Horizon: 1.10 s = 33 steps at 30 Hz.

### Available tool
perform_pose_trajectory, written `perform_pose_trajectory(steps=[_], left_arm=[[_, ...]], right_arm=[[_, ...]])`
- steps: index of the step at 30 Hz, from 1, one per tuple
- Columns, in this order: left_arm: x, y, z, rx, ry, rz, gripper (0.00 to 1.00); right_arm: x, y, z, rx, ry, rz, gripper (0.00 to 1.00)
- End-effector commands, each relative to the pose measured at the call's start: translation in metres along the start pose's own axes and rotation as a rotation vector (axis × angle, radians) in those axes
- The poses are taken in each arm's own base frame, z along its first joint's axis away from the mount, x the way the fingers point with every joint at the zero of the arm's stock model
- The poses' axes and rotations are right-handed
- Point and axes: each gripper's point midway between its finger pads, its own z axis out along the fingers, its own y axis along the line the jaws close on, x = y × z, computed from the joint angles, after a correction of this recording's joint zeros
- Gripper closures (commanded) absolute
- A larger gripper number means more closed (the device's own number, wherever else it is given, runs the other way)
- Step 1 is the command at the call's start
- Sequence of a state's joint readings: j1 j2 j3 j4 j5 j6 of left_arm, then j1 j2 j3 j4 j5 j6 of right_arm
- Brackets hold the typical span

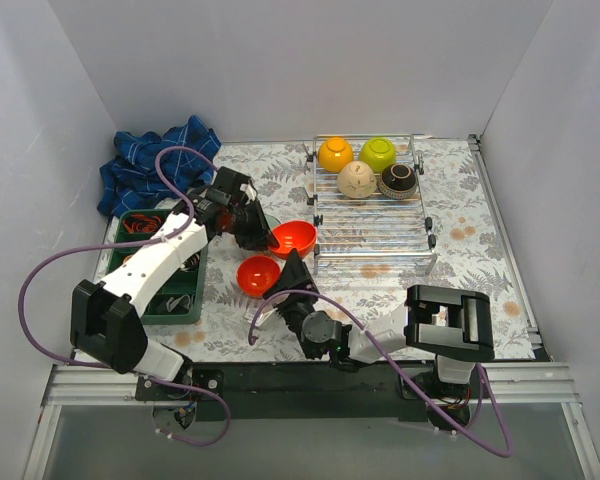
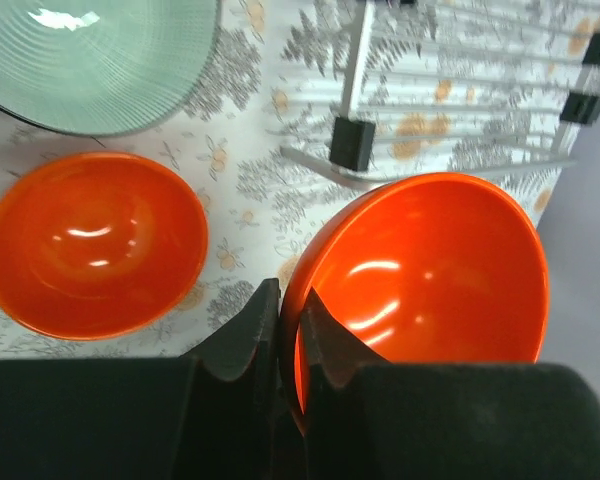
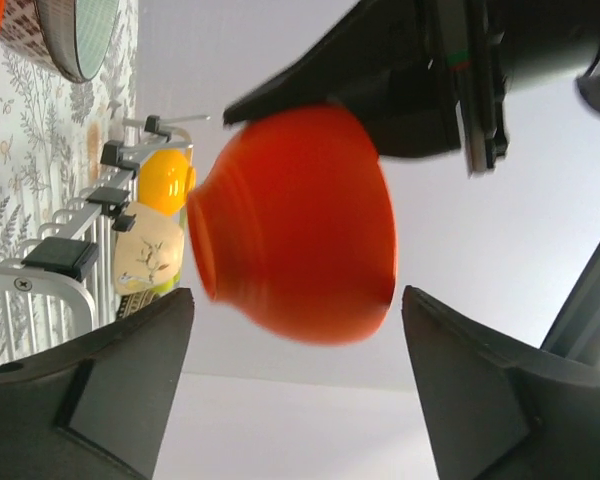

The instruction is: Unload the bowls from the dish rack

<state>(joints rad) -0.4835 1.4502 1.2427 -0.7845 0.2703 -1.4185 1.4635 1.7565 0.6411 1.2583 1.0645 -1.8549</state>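
Under left claw point(image 2: 278, 340), pinched red-orange bowl point(image 2: 430, 270), rim possibly hidden overhead.

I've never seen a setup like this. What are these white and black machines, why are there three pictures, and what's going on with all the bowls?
They are two robot arms bolted to the table's near edge. One picture looks down from above; the other two come from cameras on each arm's wrist. The chrome dish rack holds four bowls: orange-yellow, lime green, speckled beige and dark brown. The left tool is pinched shut on the rim of a red-orange bowl. A second red-orange bowl sits on the patterned table. The right tool stands open, holding nothing. A green tray and a blue cloth lie at the left.
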Motion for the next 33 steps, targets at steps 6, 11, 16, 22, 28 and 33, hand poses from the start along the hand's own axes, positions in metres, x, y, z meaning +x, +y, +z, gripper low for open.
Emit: perform_pose_trajectory(steps=[6, 11, 16, 22, 28, 33], left_arm=[[-0.071, 0.01, -0.04, -0.053, -0.358, 0.05, 1.0], [-0.072, 0.041, -0.045, -0.135, -0.468, 0.083, 1.0], [-0.061, 0.063, -0.045, -0.17, -0.5, 0.133, 1.0], [-0.045, 0.083, -0.034, -0.177, -0.495, 0.158, 1.0], [-0.029, 0.096, -0.019, -0.159, -0.465, 0.182, 1.0], [-0.018, 0.107, -0.005, -0.161, -0.433, 0.19, 1.0]], right_arm=[[0.039, -0.025, -0.028, 0.145, 0.154, 0.515, 0.01], [0.047, -0.023, -0.031, 0.105, 0.196, 0.62, 0.02], [0.021, 0.005, -0.025, -0.116, 0.122, 0.657, 0.01], [0.019, -0.008, -0.011, -0.287, 0.112, 1.05, 0.01], [0.033, -0.011, -0.007, -0.463, 0.09, 1.412, 0.01], [0.06, -0.01, -0.005, -0.515, 0.102, 1.668, 0.01]])
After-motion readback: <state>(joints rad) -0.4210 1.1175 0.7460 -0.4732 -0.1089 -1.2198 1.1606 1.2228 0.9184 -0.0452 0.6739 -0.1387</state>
